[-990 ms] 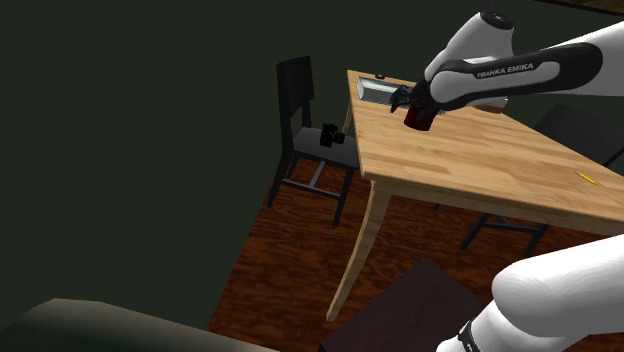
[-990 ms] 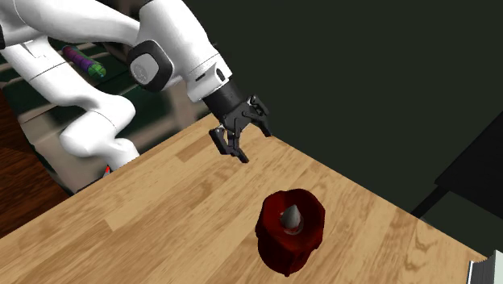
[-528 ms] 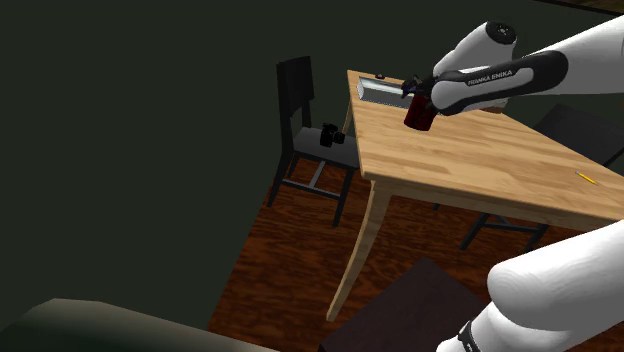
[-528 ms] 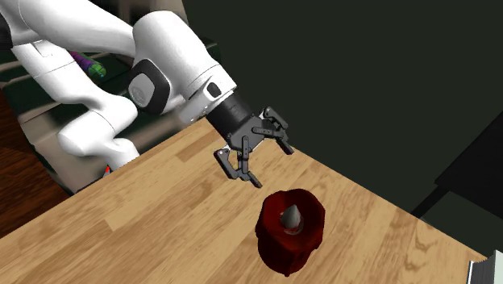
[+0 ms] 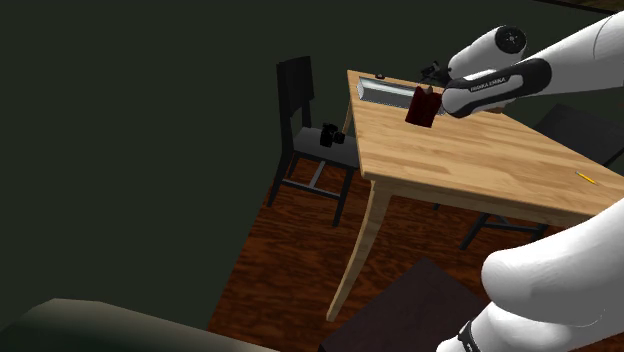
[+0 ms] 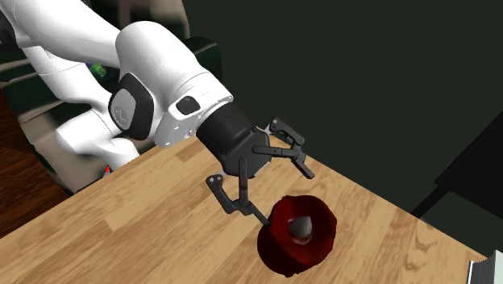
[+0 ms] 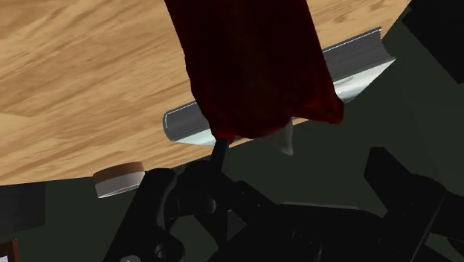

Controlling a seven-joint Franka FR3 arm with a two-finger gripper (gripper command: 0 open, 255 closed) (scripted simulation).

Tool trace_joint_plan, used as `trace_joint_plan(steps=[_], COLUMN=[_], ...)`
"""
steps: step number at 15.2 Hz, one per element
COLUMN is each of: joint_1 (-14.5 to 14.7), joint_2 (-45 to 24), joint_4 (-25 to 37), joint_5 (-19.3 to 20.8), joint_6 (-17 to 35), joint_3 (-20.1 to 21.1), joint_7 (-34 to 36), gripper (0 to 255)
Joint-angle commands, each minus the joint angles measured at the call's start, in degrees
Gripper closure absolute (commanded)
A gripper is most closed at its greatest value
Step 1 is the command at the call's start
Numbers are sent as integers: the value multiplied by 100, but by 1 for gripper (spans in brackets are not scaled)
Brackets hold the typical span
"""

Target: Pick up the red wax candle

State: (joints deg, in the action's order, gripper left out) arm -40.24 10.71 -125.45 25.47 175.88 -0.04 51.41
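standing at the shoulder view's left, a black chair carries a small black thing on its seat, just beside the table corner. on the wooden top, by the far edge, lies a grey tray, and the dark red candle stands upright just beside it. the white arm reaches the candle from the right; farther right a tiny yellow thing lies well apart from both. in the second exterior view the arm stretches from the left and the black gripper is at the candle, its fingers spread wide, one by the near side of the rim and one by the far side, so the candle is not clasped. the near fingertip seems to touch the rim, though that is hard to tell. a grey pointed wick sits in the candle's hollow top. in the wrist view a small round disc lies at the table's edge, and the candle stands before the tray.
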Motion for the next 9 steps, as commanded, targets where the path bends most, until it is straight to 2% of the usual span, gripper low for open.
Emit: trace_joint_plan(steps=[1,6,9], joint_1=[-501,-1266,-2043], joint_2=[-138,-278,-369], joint_4=[139,79,81], joint_5=[429,1313,2197], joint_6=[332,667,862], joint_3=[206,751,1371], joint_7=[637,1550,2418], gripper=[0,0,0])
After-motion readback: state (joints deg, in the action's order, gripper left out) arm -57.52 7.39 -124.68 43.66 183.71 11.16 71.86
